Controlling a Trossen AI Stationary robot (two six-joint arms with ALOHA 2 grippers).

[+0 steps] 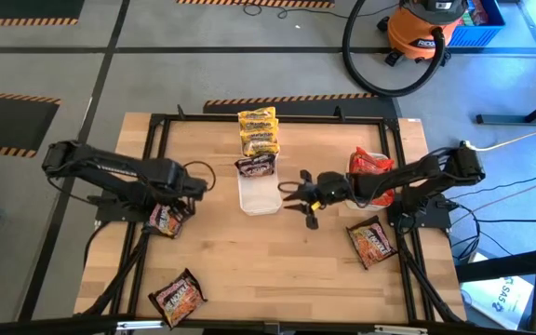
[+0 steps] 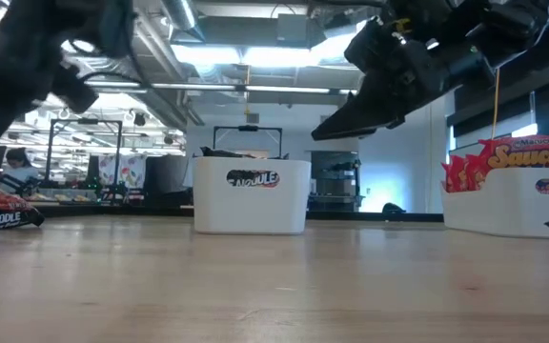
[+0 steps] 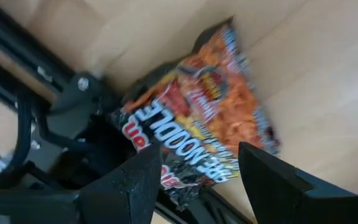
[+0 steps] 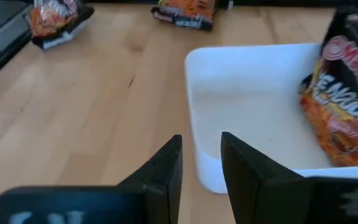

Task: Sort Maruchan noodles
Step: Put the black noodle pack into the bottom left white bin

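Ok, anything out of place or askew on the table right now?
Three dark packets lie loose outside the trays: one at the near-left edge, one right of centre, one under the left gripper, partly against the black frame. In the middle tray, its one packet leans on the far wall.

Left gripper [image 1: 177, 212]: I see it over a dark packet [image 1: 164, 220] at the table's left edge.
Right gripper [image 1: 291, 195]: beside the white tray [image 1: 259, 198], nothing held.
Yellow packets [image 1: 258, 131]: stacked behind that tray.
Red packets [image 1: 372, 167]: under my right arm.
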